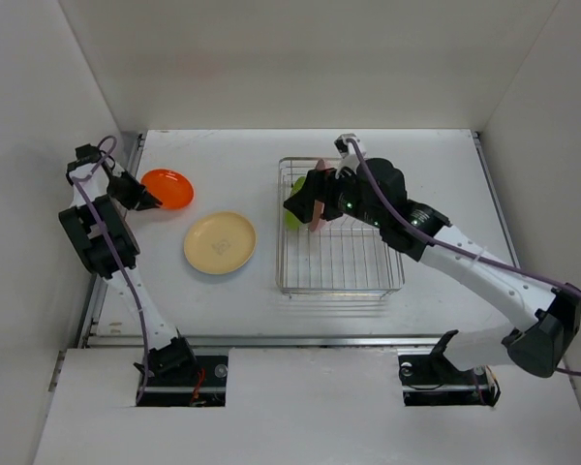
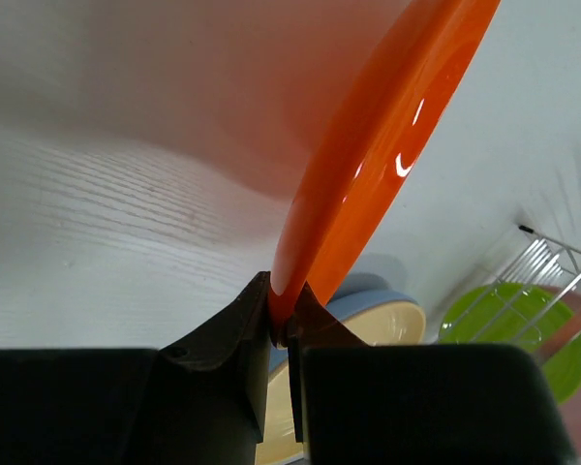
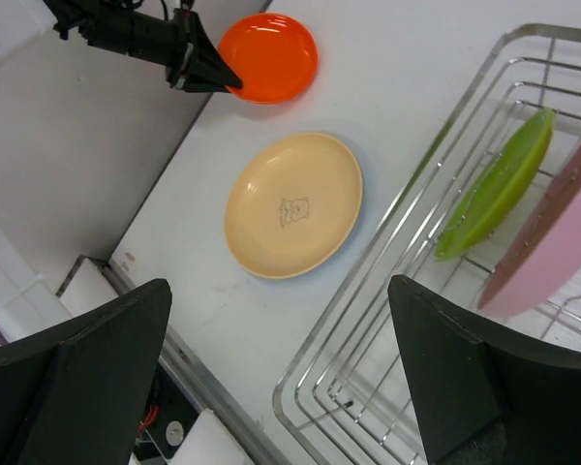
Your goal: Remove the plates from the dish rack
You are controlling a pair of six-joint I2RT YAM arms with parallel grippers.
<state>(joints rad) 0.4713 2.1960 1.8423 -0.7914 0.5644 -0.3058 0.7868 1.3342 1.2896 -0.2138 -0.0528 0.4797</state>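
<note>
Orange plate [image 2: 387,145] running off the top edge at 1 o'clock, yellow plate [image 2: 382,327] half hidden from us behind the left tool [image 2: 283,315], pink plate [image 3: 562,242] cut off at 3 o'clock, green plate [image 1: 296,184] mostly under the right arm [image 1: 436,232] as we look down.

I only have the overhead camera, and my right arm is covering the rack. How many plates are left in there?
Observer: Two. A green plate and a pink plate stand on edge, side by side, in the dish rack.
Operator: Is the right gripper holding either one?
Observer: No. The right gripper is open and holds nothing. It is above the far side of the rack.
Operator: And the left one, has it let go of the orange plate?
Observer: No. The left gripper is shut on the rim of the orange plate.
</note>
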